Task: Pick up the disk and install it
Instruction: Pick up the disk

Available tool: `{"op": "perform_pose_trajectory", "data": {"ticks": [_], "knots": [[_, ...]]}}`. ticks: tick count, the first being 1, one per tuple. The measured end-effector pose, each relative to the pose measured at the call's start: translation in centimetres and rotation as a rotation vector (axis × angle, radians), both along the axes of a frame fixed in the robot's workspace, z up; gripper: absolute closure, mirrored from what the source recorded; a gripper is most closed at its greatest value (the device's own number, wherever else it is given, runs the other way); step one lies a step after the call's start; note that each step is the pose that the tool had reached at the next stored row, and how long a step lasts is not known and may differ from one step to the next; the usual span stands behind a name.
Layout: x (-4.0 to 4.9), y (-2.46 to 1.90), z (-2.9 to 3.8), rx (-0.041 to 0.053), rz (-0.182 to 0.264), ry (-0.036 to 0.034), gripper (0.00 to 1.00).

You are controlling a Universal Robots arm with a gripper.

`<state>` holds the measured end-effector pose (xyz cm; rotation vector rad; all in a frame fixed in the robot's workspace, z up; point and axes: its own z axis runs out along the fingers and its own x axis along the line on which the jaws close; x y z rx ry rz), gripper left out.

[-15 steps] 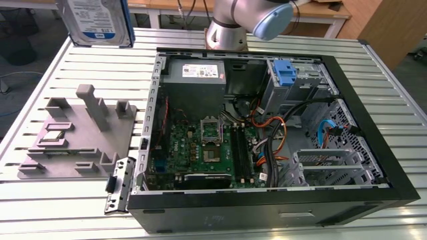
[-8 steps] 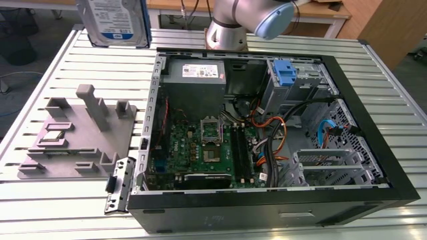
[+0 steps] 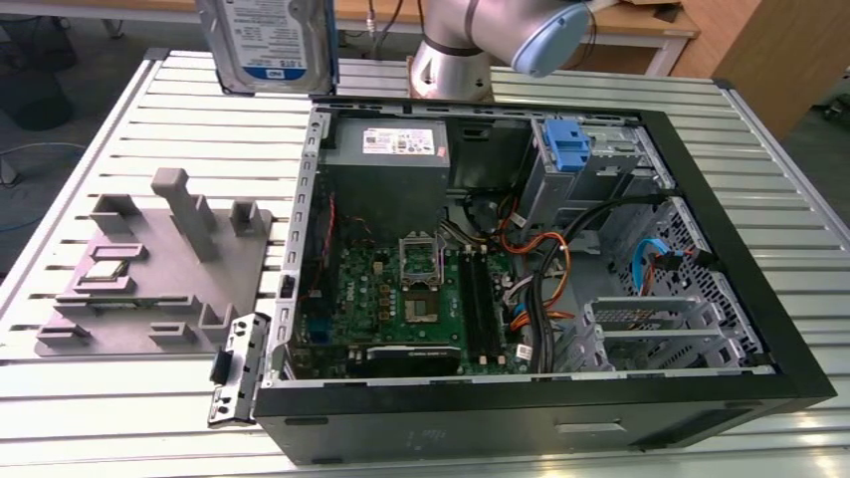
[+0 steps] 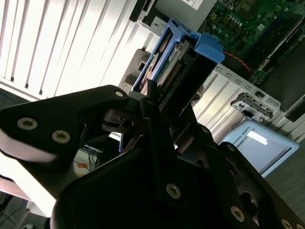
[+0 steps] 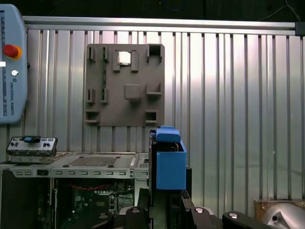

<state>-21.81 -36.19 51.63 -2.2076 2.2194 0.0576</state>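
Observation:
The disk (image 3: 266,45), a silver drive with a blue-and-white label, hangs upright in the air at the top of the exterior view, above the slatted table just outside the far corner of the open computer case (image 3: 743,299) on the exterior view's left. My gripper (image 4: 157,102) is shut on the disk (image 4: 174,64), its black fingers (image 4: 147,95) clamped on the drive between its blue side rails. The first wrist view has the disk (image 5: 169,164) edge-on, its blue rail standing up from the gripper (image 5: 164,205), with the case's interior below and beside it.
Inside the case sit a grey power supply (image 3: 392,149), the green motherboard (image 3: 398,289), cables and a blue bracket (image 3: 567,144) in the drive cage. A grey fixture plate (image 3: 159,269) lies on the table on the exterior view's left. The arm's base (image 3: 452,60) stands behind the case.

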Motion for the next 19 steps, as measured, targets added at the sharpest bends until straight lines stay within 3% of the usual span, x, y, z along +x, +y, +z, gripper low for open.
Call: {"op": "perform_pose_trajectory", "data": {"ticks": [19], "knots": [[8.62,0.00,-0.01,0.0001,0.000,-0.0001,0.65]]}}
